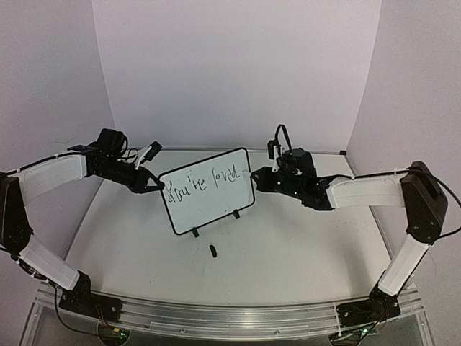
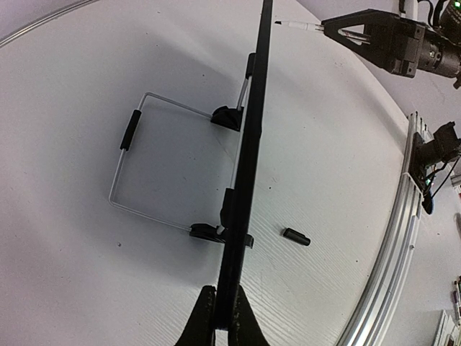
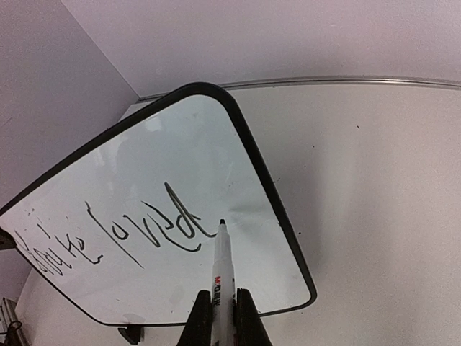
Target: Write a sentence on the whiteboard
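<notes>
As the sentence (image 1: pixel 205 182) already stands in one line on the whiteboard (image 1: pixel 216 207), I judge the writing step to be in hand and nearly done.

Left gripper (image 2: pixel 222 311): jaws pinched on the board's left edge, steadying it. Right gripper (image 3: pixel 222 306): jaws closed around a marker (image 3: pixel 222 263), uncapped, its tip just past the last written letter, near the board's right edge. Whether the tip touches the surface I cannot tell.

The board stands on the table (image 1: pixel 302 245) between the two grippers, on its two feet (image 1: pixel 194 232), leaning back on a wire stand behind it. Its long axis runs left to right, the right end set slightly farther from the bases; its written face points toward the bases. The marker's long axis points from the right gripper straight at that face.

A cap (image 1: pixel 213 250) lies just in front of the board.

As I read it, the next move calls for finishing this line, then drawing the marker away from the board while the left grip holds firm.
</notes>
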Available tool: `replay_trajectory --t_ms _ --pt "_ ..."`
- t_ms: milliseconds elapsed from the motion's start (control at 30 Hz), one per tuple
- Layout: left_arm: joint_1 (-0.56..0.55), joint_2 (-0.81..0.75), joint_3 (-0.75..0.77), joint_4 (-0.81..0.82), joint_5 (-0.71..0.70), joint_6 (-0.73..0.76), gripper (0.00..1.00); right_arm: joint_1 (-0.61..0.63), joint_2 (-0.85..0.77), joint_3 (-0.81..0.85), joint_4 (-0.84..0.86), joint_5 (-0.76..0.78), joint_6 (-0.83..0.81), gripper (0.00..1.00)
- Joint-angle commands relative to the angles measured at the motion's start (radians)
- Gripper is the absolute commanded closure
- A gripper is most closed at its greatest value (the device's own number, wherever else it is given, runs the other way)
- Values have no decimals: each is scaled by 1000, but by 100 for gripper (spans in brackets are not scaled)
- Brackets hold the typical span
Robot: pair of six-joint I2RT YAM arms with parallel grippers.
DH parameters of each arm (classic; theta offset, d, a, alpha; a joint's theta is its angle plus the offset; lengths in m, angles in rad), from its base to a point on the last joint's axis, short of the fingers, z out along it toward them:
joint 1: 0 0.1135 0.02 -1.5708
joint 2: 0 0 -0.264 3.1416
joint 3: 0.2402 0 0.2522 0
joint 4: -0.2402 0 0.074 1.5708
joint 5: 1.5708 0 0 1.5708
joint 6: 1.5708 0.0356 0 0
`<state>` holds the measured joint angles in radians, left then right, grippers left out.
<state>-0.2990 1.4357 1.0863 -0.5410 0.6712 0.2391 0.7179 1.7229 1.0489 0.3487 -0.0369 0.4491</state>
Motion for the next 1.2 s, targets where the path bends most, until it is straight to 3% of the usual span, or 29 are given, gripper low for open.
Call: replay_trajectory --t_ms 0,833,1167 --pt "-5 18 22 -25 -79 25 100 -6 28 40 24 8 -11 100" --pt "-5 26 23 -25 -78 27 100 -10 56 16 5 37 10 100" --pt "-5 22 23 -25 -78 27 100 -11 33 2 19 -22 6 100"
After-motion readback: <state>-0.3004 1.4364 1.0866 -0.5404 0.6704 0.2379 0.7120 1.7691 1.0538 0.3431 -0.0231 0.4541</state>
